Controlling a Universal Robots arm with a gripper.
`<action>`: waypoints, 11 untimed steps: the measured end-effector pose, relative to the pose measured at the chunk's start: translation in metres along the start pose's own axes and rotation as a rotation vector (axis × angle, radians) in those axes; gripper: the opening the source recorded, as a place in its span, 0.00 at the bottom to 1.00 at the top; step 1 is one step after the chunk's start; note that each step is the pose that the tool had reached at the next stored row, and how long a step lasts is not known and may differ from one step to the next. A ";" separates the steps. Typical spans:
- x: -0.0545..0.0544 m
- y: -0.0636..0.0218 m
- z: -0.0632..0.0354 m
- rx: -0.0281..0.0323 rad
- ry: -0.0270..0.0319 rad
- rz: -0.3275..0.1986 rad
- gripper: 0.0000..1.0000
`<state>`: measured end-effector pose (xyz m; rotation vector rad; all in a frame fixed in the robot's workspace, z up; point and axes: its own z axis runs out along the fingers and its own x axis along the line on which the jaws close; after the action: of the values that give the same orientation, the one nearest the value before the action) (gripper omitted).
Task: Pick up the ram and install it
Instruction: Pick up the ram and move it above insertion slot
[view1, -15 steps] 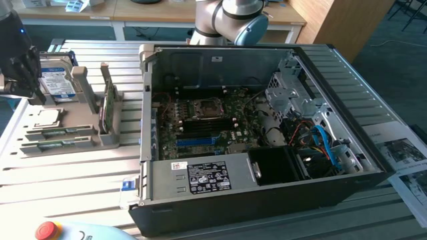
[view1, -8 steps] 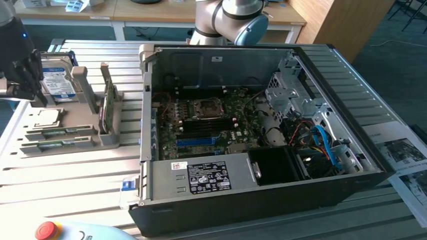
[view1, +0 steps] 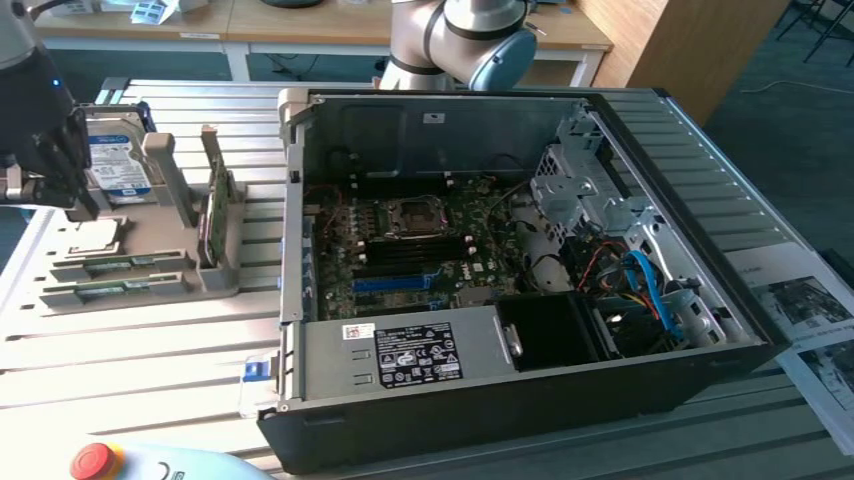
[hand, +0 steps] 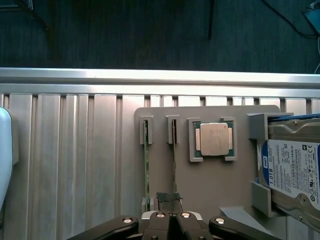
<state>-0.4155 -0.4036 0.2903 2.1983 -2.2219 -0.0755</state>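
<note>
Now we see the pincer (hand: 169, 196) with its tips pressed together, over one end of the ram (hand: 174, 160), which stands on edge in a slot of the grey holder (hand: 210, 185) on the desk (hand: 75, 150).

In the exterior view, the open black metal computer case (view1: 534, 420) lies on the silver slatted aluminium table (view1: 160, 370). The grey plastic parts holder (view1: 200, 282) lies at nine o'clock from the case, just beside it. On the holder, the silver hard drive with a blue label (view1: 118, 165) stands at twelve o'clock and the upright green expansion card (view1: 214, 215) at three o'clock. The first thin green ram stick (view1: 134, 263) and the second ram stick (view1: 120, 291) lie at six o'clock, side by side. The black gripper (hand: 170, 197), fingers together, hangs over the holder near one stick's end.
</note>
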 end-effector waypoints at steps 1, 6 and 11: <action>0.000 0.0000 0.0010 0.0000 0.0000 0.000 0.10; 0.000 -0.0002 0.0064 0.0000 0.0000 0.000 0.10; 0.000 -0.0004 0.0112 -0.0001 0.0001 0.000 0.10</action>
<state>-0.4157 -0.4036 0.2791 2.1982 -2.2219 -0.0755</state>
